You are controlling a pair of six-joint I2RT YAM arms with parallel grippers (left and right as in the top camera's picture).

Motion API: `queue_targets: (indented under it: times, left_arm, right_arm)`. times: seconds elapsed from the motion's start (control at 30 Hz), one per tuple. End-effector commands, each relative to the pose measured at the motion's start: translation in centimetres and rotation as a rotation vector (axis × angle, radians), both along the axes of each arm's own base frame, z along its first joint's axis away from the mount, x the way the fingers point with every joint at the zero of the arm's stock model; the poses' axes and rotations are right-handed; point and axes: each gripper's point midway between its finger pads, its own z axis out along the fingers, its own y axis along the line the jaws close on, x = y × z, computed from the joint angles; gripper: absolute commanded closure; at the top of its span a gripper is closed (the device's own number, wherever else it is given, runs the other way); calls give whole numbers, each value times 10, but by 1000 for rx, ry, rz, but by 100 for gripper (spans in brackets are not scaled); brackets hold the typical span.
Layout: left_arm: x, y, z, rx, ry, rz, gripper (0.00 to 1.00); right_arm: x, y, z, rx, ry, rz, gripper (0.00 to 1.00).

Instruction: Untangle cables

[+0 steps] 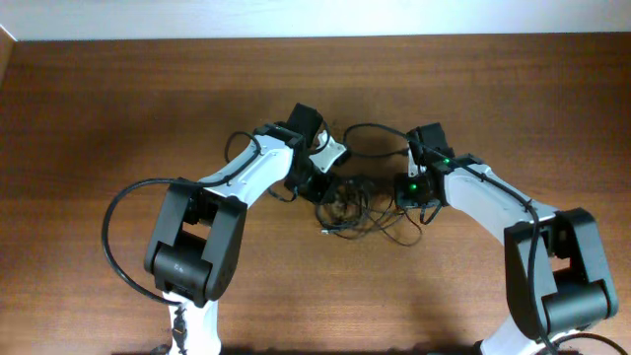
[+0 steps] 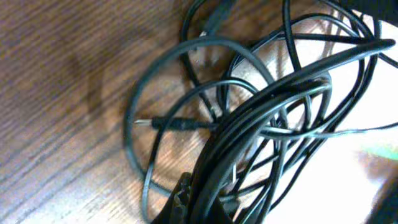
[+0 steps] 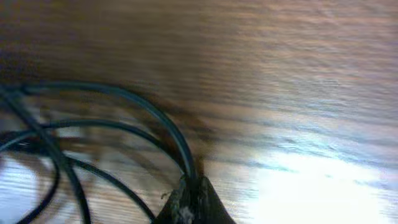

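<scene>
Brown wood-grain tabletop (image 1: 118,89) is stretching matte and bare on every side of the cables (image 1: 355,209), which are lying as a loose knot of thin, glossy black loops near its middle, well away from any edge. The left jaws are reaching into the knot from the left arm's side, and a thick bundle (image 2: 267,118) is running down toward them (how far they are parted I cannot tell). One straight silver-tipped plug (image 2: 177,124) is lying inside a round loop. The right jaws, on the knot's opposite side, are pinching closed around a single curved strand (image 3: 168,130).
</scene>
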Motion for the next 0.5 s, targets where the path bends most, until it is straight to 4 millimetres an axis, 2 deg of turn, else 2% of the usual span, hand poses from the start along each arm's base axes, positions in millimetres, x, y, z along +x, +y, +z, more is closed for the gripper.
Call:
queue_targets:
  times: [0.0,0.03,0.1,0.17,0.2,0.23,0.3,0.43,0.47]
  left_arm:
    - [19,-4,71,-99,-151,11,100]
    - [21,-2,105,-128,-231,16,100]
    - [22,6,141,-127,-314,73,100]
    - [20,17,177,-121,-397,137,100]
    - [19,20,184,-115,-417,148,100]
    - [17,23,190,-110,-433,153,100]
    - [14,34,196,-67,-457,175,100]
    - [21,48,192,0,-447,295,100]
    - [23,54,191,24,-445,331,100]
  right_arm:
    - [-4,-41,8,-198,26,-62,96]
    - [2,-41,27,-193,11,-68,96]
    - [12,-37,64,-169,-43,-69,96]
    - [21,-34,116,-142,-133,-76,96]
    - [21,-34,140,-129,-178,-80,96]
    - [21,-34,153,-121,-204,-82,96]
    - [11,-36,204,-88,-315,-92,96]
    - [-14,-35,254,-14,-440,-86,96]
    - [-17,-37,258,-12,-448,-88,96]
